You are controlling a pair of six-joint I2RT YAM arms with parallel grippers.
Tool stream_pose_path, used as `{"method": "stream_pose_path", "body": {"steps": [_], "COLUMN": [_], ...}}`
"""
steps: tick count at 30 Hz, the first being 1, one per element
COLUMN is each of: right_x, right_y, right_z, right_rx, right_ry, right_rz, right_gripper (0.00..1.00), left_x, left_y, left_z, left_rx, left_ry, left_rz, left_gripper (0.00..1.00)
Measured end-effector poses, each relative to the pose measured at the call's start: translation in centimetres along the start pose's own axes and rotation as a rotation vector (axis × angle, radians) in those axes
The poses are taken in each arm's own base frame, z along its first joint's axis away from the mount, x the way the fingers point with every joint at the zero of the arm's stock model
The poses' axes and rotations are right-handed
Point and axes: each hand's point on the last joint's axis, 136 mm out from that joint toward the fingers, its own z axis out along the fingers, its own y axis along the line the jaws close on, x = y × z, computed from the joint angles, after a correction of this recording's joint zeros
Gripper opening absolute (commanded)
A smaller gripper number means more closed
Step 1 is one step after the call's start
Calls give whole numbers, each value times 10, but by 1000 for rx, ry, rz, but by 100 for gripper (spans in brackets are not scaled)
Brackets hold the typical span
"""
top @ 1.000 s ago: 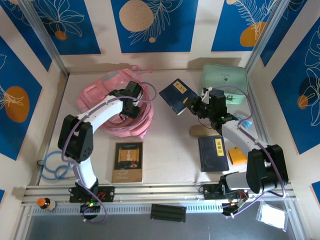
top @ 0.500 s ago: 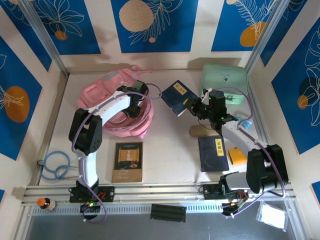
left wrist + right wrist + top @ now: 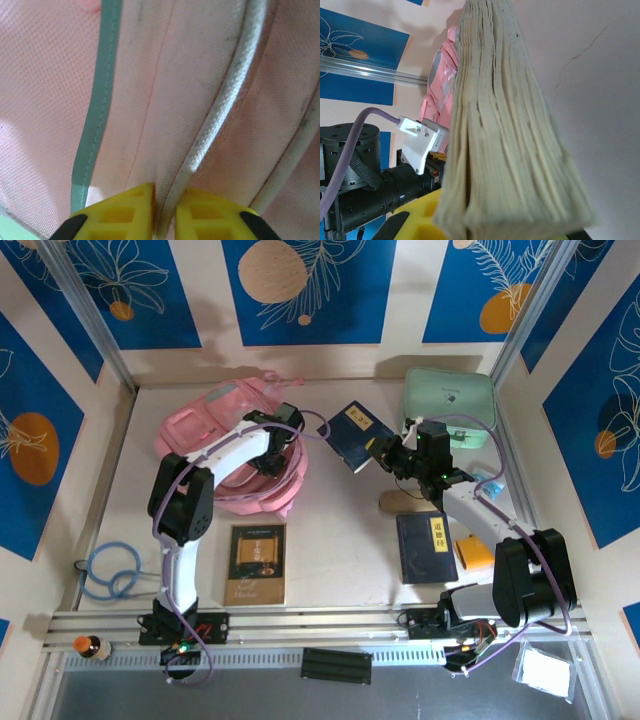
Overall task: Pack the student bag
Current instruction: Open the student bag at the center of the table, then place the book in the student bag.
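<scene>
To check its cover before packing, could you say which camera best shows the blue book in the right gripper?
Top external: the blue book shows its whole cover and yellow label. The right wrist view gives its page edges close up; the left wrist faces student bag fabric.

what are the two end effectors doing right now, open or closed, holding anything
Left end effector: closed, pinching a seam of the student bag.
Right end effector: closed on the blue book.
</scene>
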Motion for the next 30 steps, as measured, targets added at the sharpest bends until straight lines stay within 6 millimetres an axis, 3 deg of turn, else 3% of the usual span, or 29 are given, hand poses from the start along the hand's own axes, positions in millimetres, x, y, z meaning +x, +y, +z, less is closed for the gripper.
{"method": "stream_pose_path", "body": {"steps": [3,7,15,17,22,30], "right_x": [0,2,8,11,32,75], "right_y": [-1,-4,4,9,16,29], "right_z": [0,0,-7,-6,9,65], "right_rx": [4,17,-20,-47,-69,-60], "right_ry": [1,8,25,41,136,317], "right_rz": [2,8,-9,-17,-23,12], "right_gripper": [5,5,6,6,6,7], "left_x": [-4,-9,-40,-44,-56,-72], "left_y": [3,11,43,44,38,22], "left_z": [-5,-23,-123,-138,-150,-157], "left_rx": [-5,-5,77,106,176,278], "left_ry": [-13,-66,-399,-453,-517,-591], "left_rz": [-10,-49,-206,-225,-246,-246], "left_gripper": [0,0,0,0,0,0]}}
